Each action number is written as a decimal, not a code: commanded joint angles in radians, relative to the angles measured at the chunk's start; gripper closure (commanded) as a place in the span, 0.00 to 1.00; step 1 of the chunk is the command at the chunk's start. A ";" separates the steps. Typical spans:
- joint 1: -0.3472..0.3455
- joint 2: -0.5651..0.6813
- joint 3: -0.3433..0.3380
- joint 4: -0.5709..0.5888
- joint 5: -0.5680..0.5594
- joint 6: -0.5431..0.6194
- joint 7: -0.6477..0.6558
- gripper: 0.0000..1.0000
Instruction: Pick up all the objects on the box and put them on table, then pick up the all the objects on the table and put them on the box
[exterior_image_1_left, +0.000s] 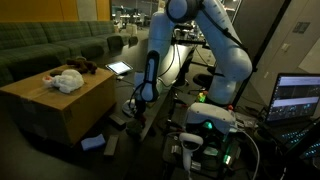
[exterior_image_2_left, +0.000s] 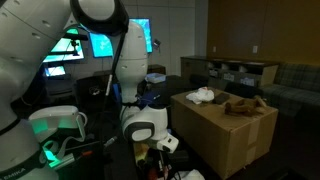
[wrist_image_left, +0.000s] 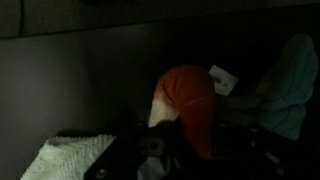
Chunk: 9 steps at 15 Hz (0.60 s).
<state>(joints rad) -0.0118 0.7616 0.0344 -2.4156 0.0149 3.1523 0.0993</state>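
Dimly, the wrist view shows the gripper (wrist_image_left: 165, 150) as a dark mass cut off at the bottom edge; whether it is spread or pinching I cannot tell. The red toy (wrist_image_left: 188, 100) sits right against it, perhaps touching. A pale cloth (wrist_image_left: 68, 158) lies to one side of it and a blue piece (wrist_image_left: 290, 85) to the other. Well apart, the box (exterior_image_1_left: 50, 110) carries a brown toy (exterior_image_1_left: 68, 81).

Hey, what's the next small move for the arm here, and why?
Probably close the fingers firmly on the red toy before any lift. In the wrist view the toy lies right at the fingers, beside a white cloth, but the picture is too dark to show a secure grip.
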 joint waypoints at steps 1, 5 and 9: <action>-0.011 -0.109 0.011 -0.026 -0.007 -0.120 -0.050 0.97; 0.039 -0.211 -0.027 -0.016 -0.016 -0.256 -0.059 0.97; 0.119 -0.306 -0.108 0.018 -0.076 -0.360 -0.021 0.97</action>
<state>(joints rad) 0.0405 0.5442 -0.0091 -2.4067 -0.0125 2.8703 0.0503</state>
